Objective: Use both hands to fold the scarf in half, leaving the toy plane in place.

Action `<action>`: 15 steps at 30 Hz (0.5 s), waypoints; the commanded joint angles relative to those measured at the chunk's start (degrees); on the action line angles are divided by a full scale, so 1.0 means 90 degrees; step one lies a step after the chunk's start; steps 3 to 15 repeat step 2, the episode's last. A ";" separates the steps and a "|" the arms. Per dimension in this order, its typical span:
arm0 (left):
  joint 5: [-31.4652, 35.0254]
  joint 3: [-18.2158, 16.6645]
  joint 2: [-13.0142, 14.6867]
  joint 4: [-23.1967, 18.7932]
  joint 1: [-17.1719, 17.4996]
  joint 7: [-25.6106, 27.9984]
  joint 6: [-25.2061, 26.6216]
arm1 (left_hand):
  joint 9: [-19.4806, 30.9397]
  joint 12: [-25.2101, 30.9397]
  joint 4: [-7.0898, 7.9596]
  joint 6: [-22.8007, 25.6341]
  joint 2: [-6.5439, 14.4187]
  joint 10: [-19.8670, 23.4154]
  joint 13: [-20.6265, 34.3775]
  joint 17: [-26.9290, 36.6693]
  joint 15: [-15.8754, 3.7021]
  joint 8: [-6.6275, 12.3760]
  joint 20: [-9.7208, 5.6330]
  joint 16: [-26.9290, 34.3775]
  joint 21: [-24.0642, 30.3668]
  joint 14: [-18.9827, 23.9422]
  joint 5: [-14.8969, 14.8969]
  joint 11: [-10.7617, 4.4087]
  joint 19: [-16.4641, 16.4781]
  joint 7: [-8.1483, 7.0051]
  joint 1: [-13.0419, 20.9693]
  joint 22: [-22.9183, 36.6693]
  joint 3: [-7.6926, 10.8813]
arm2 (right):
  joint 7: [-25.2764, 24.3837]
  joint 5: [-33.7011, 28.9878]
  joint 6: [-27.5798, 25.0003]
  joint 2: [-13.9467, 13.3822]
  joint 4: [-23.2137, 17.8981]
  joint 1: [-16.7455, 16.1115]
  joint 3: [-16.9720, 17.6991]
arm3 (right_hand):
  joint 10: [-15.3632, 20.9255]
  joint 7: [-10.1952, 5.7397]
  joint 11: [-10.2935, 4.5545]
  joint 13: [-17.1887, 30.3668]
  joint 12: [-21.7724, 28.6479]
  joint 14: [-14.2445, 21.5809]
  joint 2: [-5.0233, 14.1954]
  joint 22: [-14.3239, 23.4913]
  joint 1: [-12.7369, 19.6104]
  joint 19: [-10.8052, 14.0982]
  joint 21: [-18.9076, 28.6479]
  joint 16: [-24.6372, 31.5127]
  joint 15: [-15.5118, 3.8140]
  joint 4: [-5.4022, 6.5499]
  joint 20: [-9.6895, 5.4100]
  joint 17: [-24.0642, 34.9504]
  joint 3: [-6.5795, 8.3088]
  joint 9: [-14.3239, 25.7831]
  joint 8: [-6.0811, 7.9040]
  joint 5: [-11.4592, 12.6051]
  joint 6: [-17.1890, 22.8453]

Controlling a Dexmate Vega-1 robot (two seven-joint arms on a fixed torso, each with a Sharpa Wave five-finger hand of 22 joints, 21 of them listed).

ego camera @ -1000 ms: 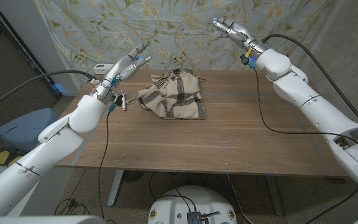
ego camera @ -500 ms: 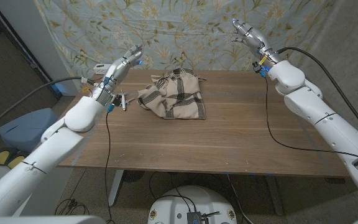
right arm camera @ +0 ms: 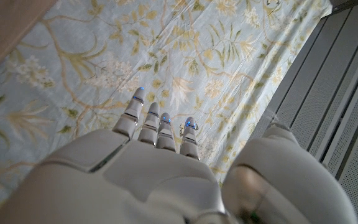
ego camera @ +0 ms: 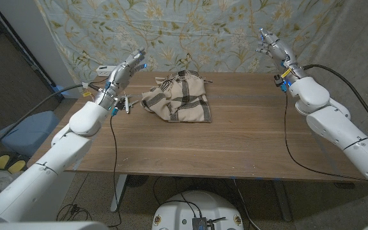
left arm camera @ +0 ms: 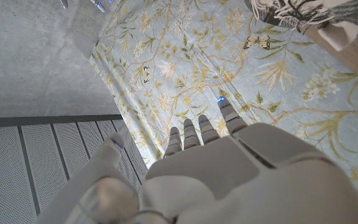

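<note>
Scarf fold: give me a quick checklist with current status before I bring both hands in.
1. Scarf reachable on the wooden table: ok, it lies bunched toward the far edge.
2. Scarf spread flat for a clean half fold: not ok, it is crumpled.
3. Toy plane clear of the scarf: ok, it sits apart on the scarf's left.
4. Left hand free: ok, open, raised above the far left corner.
5. Right hand free: ok, open, raised high beyond the far edge.
6. Left forearm clear of the plane: cannot tell, they overlap in the head view.
</note>
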 commanded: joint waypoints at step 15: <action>-0.0580 0.0150 0.0008 0.0865 -0.0087 -0.0289 -0.0378 | 0.0022 0.0036 0.0039 -0.0063 0.0062 -0.0071 0.0019 -0.0003 0.0010 0.0028 -0.0006 -0.0003 -0.0016 -0.0126 0.0057 -0.0027 -0.0023 0.0071 -0.0006 0.0018 -0.0008 | -0.1432 -0.0502 -0.0238 0.0184 -0.1391 -0.1635 0.0707 | 0.0027 -0.0020 -0.0026 -0.0003 0.0038 0.0035 0.0100 0.0006 0.0012 0.0038 -0.0012 0.0036 -0.0099 -0.0016 -0.0037 -0.0030 -0.0005 -0.0009 0.0038 0.0047 0.0052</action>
